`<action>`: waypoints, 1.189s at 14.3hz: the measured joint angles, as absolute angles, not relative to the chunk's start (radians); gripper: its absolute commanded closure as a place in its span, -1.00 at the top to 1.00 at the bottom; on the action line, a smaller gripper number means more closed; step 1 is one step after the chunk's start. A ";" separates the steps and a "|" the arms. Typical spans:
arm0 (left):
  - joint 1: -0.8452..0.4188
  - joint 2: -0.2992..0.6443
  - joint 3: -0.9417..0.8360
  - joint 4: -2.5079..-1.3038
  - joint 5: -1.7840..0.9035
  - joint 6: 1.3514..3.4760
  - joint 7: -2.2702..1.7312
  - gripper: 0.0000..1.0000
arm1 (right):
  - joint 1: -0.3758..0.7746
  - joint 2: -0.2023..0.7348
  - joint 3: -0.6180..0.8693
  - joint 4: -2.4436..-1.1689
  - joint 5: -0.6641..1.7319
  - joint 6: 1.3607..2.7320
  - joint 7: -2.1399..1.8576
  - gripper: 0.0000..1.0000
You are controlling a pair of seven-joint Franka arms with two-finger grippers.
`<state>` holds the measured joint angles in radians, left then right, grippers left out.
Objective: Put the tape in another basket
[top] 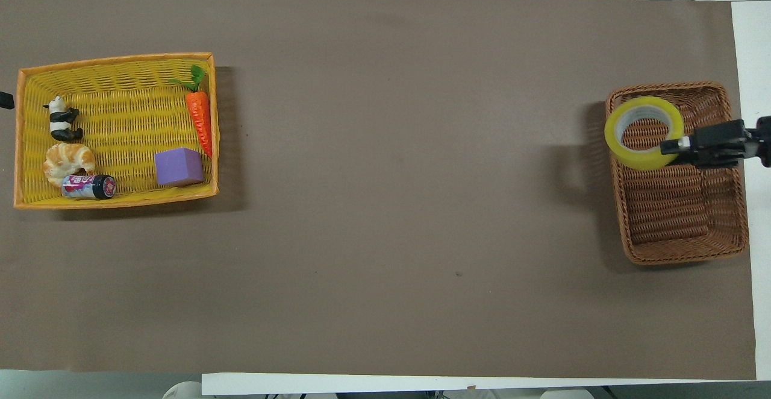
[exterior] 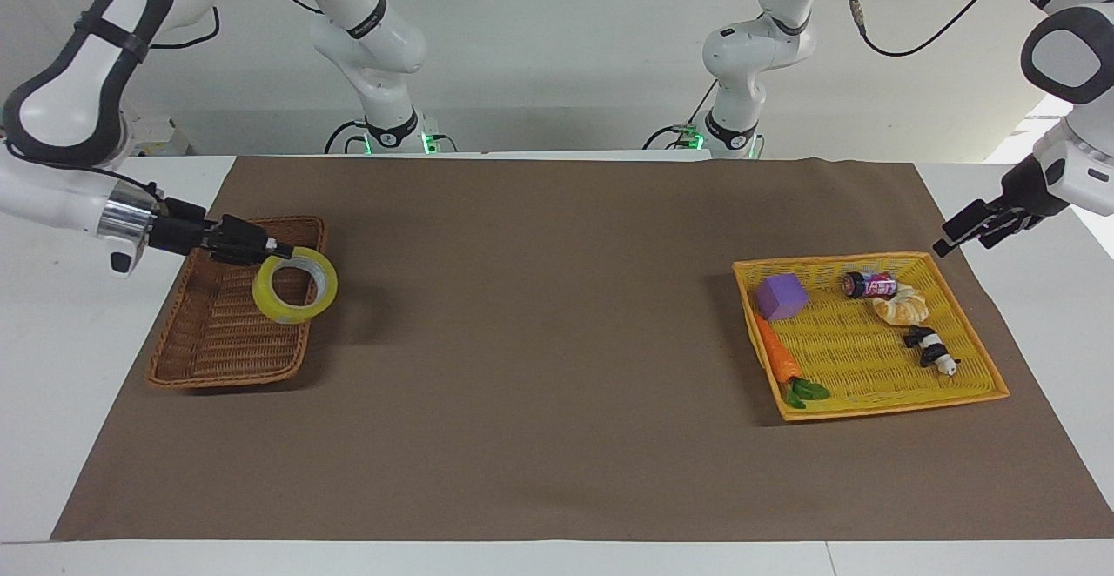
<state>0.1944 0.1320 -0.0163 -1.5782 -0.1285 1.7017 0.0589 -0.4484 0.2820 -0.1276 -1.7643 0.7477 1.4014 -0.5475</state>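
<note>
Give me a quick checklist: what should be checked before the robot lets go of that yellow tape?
1. right gripper grips the tape by its rim: ok.
2. Tape over the basket: partly; it overlaps the wall toward the table's middle: not ok.
3. Tape low enough to drop: it hangs above the basket: cannot tell.
4. Basket floor free below: ok.
5. left gripper waits away from it, over the table's edge past the yellow tray: ok.

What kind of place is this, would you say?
Probably a robotics lab: two table-mounted arms work over a brown mat, the right gripper holding the tape over the basket, with toy props in a yellow tray.
</note>
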 measured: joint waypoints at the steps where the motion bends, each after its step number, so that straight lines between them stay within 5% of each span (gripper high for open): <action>1: 0.191 0.131 -0.020 -1.578 -0.111 1.710 0.059 1.00 | -0.489 0.312 -0.128 -1.729 0.701 1.374 -0.600 -1.00; 9: 0.146 0.130 -0.038 -1.583 -0.063 1.734 0.060 1.00 | -0.549 0.459 -0.126 -1.673 0.586 1.396 -0.799 -1.00; 10: 0.126 0.130 -0.038 -1.583 -0.063 1.734 0.060 1.00 | -0.547 0.461 -0.126 -1.678 0.580 1.403 -0.800 -0.81; 11: 0.107 0.130 -0.039 -1.583 -0.062 1.733 0.059 1.00 | -0.546 0.460 -0.126 -1.679 0.575 1.406 -0.800 -0.38; 12: 0.090 0.130 -0.039 -1.581 -0.062 1.723 0.058 1.00 | -0.545 0.460 -0.125 -1.679 0.571 1.407 -0.800 0.52; 13: 0.077 0.130 -0.040 -1.572 -0.061 1.698 0.056 1.00 | -0.544 0.460 -0.125 -1.679 0.570 1.407 -0.800 0.99; 17: 0.029 0.112 -0.039 -1.509 -0.020 1.605 0.052 1.00 | -0.540 0.452 -0.118 -1.673 0.569 1.409 -0.801 1.00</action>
<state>0.0291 0.1123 -0.0395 -1.5091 -0.0198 1.6045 0.0515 -0.5396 0.4515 -0.1184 -1.6731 0.5689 1.4086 -0.8007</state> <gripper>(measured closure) 0.000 0.066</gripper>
